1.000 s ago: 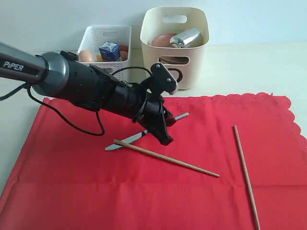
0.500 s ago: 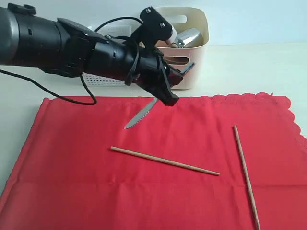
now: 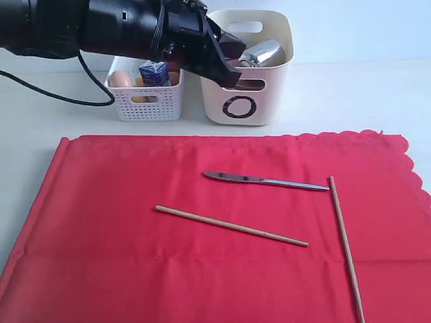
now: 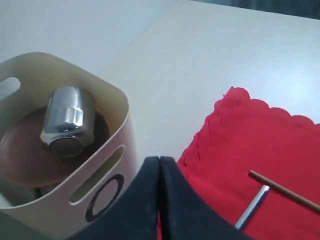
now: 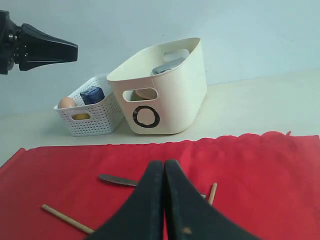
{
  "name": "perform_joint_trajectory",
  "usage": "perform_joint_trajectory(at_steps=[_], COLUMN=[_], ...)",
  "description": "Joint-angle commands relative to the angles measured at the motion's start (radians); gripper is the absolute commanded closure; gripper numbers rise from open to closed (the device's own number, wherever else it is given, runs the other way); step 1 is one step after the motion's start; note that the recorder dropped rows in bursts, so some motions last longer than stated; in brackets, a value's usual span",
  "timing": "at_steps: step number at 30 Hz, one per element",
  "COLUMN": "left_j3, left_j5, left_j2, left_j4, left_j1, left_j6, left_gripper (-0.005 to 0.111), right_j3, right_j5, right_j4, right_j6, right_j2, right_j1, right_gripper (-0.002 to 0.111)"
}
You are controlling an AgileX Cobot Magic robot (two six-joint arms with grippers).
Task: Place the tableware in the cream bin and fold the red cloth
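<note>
The red cloth (image 3: 202, 262) lies spread flat. On it lie a small knife (image 3: 266, 180) and two chopsticks, one (image 3: 232, 226) near the middle and one (image 3: 345, 245) at the right. My left gripper (image 3: 232, 79) hangs shut and empty at the cream bin's (image 3: 266, 101) front rim. The bin holds a steel cup (image 3: 261, 54) and a brown plate (image 3: 229, 55). In the left wrist view the shut left gripper (image 4: 160, 160) is beside the bin wall (image 4: 75, 200), above the cloth's edge. My right gripper (image 5: 165, 162) is shut and empty held high, well away from the knife (image 5: 117, 180).
A white perforated basket (image 3: 147, 101) stands left of the cream bin, holding an egg (image 3: 121, 79) and a milk carton (image 3: 153, 72). Bare pale table (image 3: 350, 94) lies behind the cloth. The cloth's scalloped edge (image 3: 350, 134) runs along the far right side.
My left gripper lifted the knife off the cloth and rose toward the cream bin. The knife has left its grip and now lies on the cloth further right. The jaws are fully shut.
</note>
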Motion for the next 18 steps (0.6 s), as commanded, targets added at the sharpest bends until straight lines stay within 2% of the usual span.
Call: perform_joint_trajectory(at_steps=[1, 7, 9, 14, 16, 18], left_j3=[0.012, 0.015, 0.015, -0.007, -0.036, -0.069], left_j5=[0.025, 0.039, 0.042, 0.038, 0.038, 0.038], left_j2=[0.025, 0.124, 0.164, 0.238, 0.263, 0.291], left_j4=[0.021, 0.04, 0.075, 0.183, 0.229, 0.277], left_j1=[0.002, -0.002, -0.01, -0.058, -0.084, -0.107], left_j6=[-0.012, -0.067, -0.073, -0.076, -0.078, -0.105], left_gripper=[0.107, 0.104, 0.094, 0.058, 0.051, 0.049], right_j3=[0.005, 0.005, 0.005, 0.005, 0.005, 0.005], right_j5=[-0.006, -0.006, -0.006, -0.006, -0.006, -0.006], right_j4=[-0.003, -0.003, -0.003, -0.003, -0.003, -0.003], right_j6=[-0.006, -0.006, -0.006, -0.006, -0.006, -0.006], right_j2=[-0.007, -0.007, -0.007, -0.007, -0.007, -0.007], right_j1=[0.0, 0.0, 0.0, 0.0, 0.0, 0.0], right_gripper=[0.108, 0.108, 0.108, 0.108, 0.108, 0.108])
